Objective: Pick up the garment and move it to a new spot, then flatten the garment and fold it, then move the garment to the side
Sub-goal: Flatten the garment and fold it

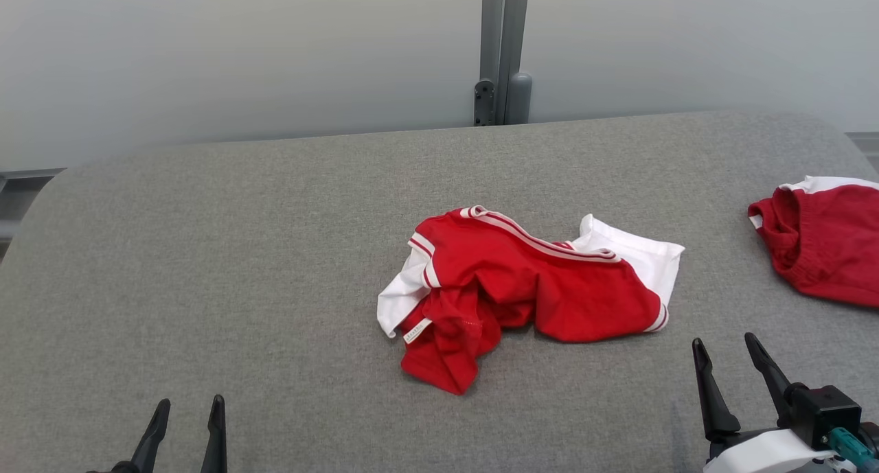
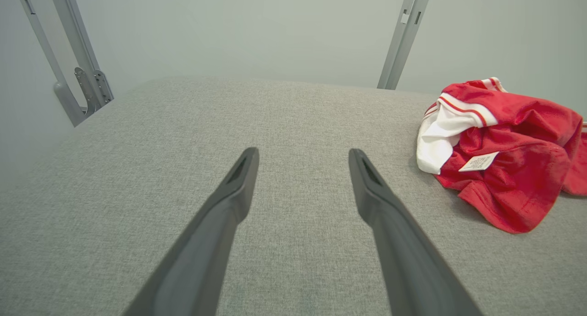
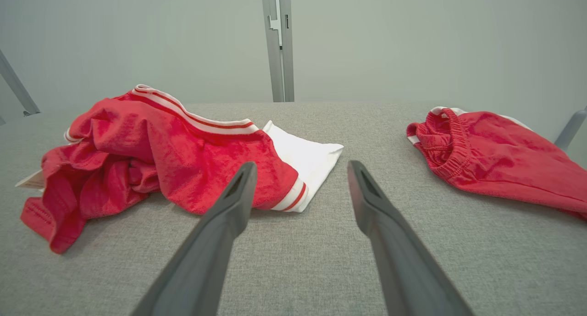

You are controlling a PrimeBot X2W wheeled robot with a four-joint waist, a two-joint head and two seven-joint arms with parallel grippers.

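Note:
The garment (image 1: 529, 287) lies crumpled in the middle of the grey padded table (image 1: 240, 253): bright red, with white double-stripe trim and white panels at both ends. It also appears in the left wrist view as the garment (image 2: 504, 155) at the right, and in the right wrist view as the garment (image 3: 160, 155) at the left. My left gripper (image 1: 189, 408) stands open at the lower left, well apart from the cloth. My right gripper (image 1: 724, 346) stands open at the lower right, a short way from the garment's white right end. Both hold nothing.
A second red piece of clothing (image 1: 824, 250) with an elastic waistband lies at the table's right edge, also in the right wrist view (image 3: 495, 155). A grey metal post (image 1: 501, 54) stands behind the table's far edge, before a pale wall.

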